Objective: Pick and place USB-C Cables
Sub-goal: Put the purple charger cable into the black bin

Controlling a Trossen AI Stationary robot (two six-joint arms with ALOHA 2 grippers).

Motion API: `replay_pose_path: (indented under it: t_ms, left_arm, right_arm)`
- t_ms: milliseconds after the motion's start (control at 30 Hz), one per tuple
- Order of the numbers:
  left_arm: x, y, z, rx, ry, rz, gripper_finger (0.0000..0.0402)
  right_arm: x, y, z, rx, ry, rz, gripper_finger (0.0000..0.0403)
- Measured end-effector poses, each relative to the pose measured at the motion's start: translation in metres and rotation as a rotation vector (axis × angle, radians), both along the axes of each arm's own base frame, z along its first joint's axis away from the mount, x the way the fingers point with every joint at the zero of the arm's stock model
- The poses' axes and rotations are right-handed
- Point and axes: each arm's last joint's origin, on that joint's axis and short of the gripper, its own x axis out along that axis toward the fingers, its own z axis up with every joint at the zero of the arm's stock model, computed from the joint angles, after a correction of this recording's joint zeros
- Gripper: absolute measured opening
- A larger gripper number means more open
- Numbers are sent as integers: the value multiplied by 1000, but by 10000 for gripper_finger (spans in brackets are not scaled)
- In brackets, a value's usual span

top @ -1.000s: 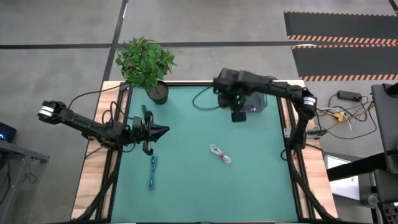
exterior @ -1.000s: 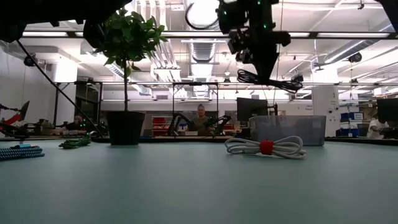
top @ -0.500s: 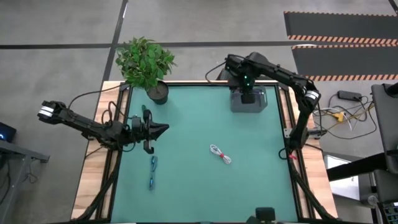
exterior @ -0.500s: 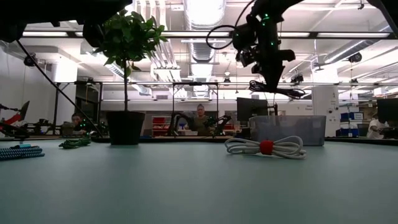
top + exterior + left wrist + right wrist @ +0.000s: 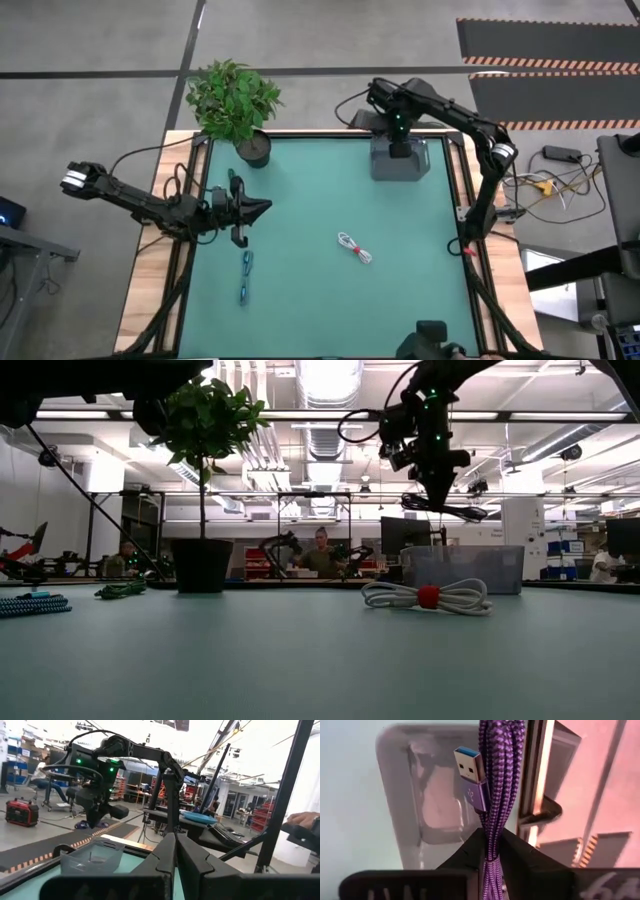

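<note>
My right gripper (image 5: 400, 150) hovers over the clear plastic bin (image 5: 415, 172) at the table's far right, shut on the dark purple cable bundle (image 5: 492, 780). In the low view that bundle (image 5: 440, 510) hangs above the bin (image 5: 463, 568). The white cable with a red tie (image 5: 354, 247) lies flat mid-table. The light blue cable (image 5: 245, 277) lies near the left edge, and the dark green cable (image 5: 235, 183) lies by the plant pot. My left gripper (image 5: 265, 208) waits shut above the table's left side, between the green and blue cables. My right gripper pinches the purple bundle (image 5: 491, 851) between its two fingers (image 5: 465, 852), coming from above and pointing down. Several braided strands run together through the hold. The bundle is lifted clear and sticks out past the fingertips, its silver plug end (image 5: 470, 775) over the bin.
A potted plant (image 5: 235, 100) stands at the table's far left corner. Wooden rails (image 5: 160, 250) border the green mat. People and workbenches (image 5: 320, 555) show in the room beyond the far edge. A dark object (image 5: 430, 340) pokes in at the near edge.
My right gripper has carried the purple cable toward the far right, from above the mat near the bin to a spot over the bin itself. It stayed shut on the cable. A dark object has appeared at the near edge.
</note>
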Motion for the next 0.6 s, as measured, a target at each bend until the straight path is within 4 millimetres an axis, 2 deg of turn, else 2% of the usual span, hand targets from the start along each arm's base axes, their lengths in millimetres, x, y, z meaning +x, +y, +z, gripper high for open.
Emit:
replay_pose_path:
  t_ms: [167,300,600]
  left_arm:
    - [0,0,0,13,3,6,0]
    - [0,0,0,12,3,5,0]
    - [0,0,0,11,4,12,0]
  right_arm:
    - [3,-2,-3,25,-41,30,31]
    - [7,-6,-13,50,-13,27,17]
    - [11,-12,-46,112,185,27,19]
